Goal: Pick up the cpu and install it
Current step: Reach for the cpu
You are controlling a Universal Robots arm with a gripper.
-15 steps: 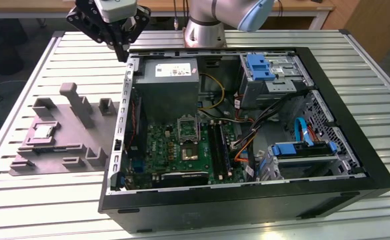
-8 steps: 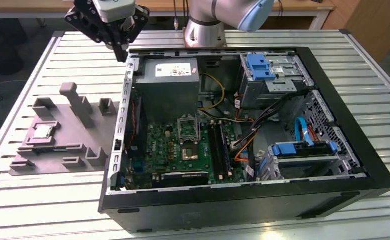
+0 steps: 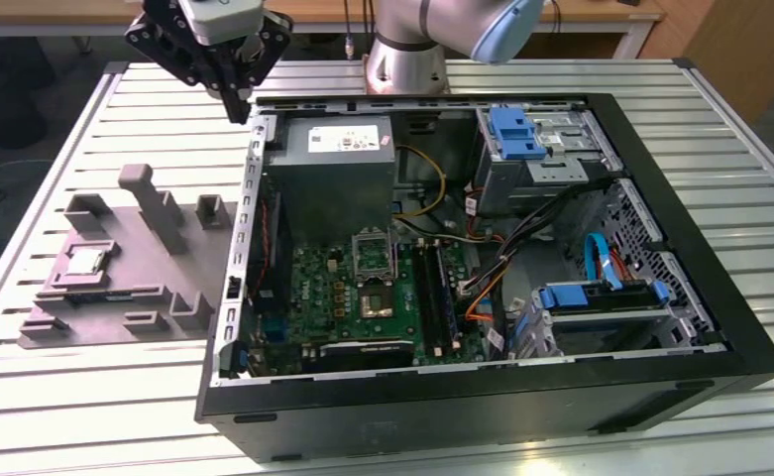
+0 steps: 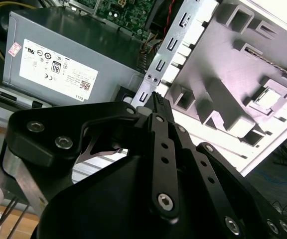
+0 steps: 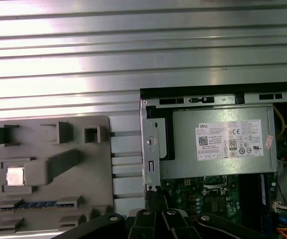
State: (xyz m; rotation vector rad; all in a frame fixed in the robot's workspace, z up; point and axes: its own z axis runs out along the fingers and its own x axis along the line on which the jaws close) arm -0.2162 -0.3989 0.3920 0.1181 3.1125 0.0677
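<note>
The cpu [image 3: 86,261] is a small silvery square lying flat in a pocket of a grey holder plate [image 3: 149,297], on the table at the exterior view's left of the open computer case. Both wrist views show the cpu [image 4: 269,100] [image 5: 15,176] resting in that pocket. My gripper [image 3: 239,109] hangs high over the case's far corner, well above and behind the holder. Its black fingers [image 4: 157,107] are shut with nothing between them. On the green motherboard, the metal socket frame [image 3: 374,255] stands with a dark opening.
The black case [image 3: 704,327] holds a grey power supply [image 3: 334,169] with a white label, blue drive brackets [image 3: 516,132], and loose cables [image 3: 585,263]. Upright posts [image 3: 152,203] rise from the holder plate. The table [image 3: 96,397] is ribbed metal.
</note>
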